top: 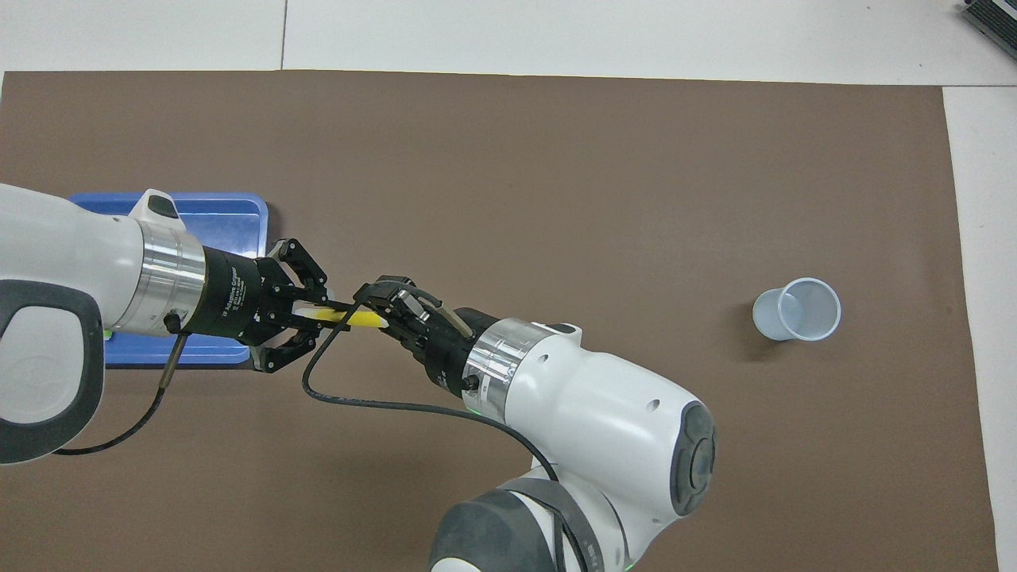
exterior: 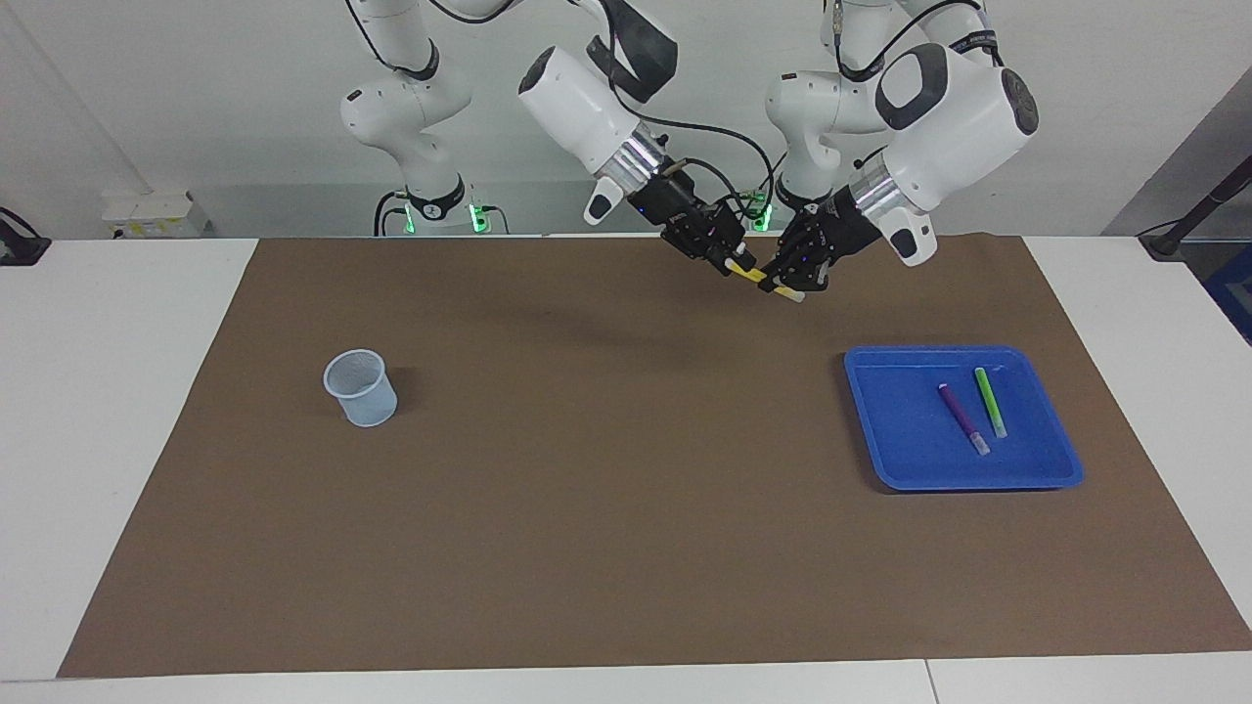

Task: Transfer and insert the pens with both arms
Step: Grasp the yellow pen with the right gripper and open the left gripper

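Left gripper clenched on yellow pen, held in the air over the brown mat; right gripper at the pen's other end, grip cannot be told. Purple pen and green pen lie in blue tray; cup toward right arm's end

Both arms reach in toward each other above the mat. The left gripper is clamped on the yellow pen, held at a slant; the right gripper (wrist angled down) meets its free end.
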Available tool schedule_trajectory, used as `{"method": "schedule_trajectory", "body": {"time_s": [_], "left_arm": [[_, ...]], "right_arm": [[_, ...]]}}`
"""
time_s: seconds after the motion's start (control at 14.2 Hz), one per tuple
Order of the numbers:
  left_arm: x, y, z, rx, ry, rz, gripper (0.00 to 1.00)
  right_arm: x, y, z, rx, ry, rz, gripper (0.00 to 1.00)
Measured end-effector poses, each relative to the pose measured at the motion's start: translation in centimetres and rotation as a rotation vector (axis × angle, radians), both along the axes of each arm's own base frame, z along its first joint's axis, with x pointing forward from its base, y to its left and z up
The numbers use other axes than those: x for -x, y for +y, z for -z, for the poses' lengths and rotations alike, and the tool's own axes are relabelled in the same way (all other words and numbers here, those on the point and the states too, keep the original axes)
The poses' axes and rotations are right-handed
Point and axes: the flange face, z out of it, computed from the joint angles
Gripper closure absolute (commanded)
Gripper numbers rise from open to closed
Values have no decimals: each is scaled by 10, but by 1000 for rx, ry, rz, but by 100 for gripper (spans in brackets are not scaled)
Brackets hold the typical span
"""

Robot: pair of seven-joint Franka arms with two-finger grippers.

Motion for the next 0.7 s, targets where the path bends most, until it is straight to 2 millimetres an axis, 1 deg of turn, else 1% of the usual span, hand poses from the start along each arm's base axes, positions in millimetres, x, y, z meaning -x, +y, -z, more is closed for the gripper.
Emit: {"method": "schedule_trajectory", "body": {"time_s": [0.07, 0.42, 0.49, 0.63, 0.7], "left_arm": [[0, 0, 0, 0, 2, 1, 100], [1, 1, -1, 1, 6, 1, 100], [2, 1, -1, 1, 7, 2, 100], [2, 3, -3, 2, 4, -1, 100], [2, 2, -3, 2, 4, 0, 100]], "right_arm": [[1, 1, 0, 0, 0, -3, 50], [3, 3, 2, 2, 3, -6, 65], [2, 3, 2, 3, 3, -6, 70], [3, 3, 4, 5, 5, -6, 88], [3, 3, 4, 5, 5, -6, 100]]}}
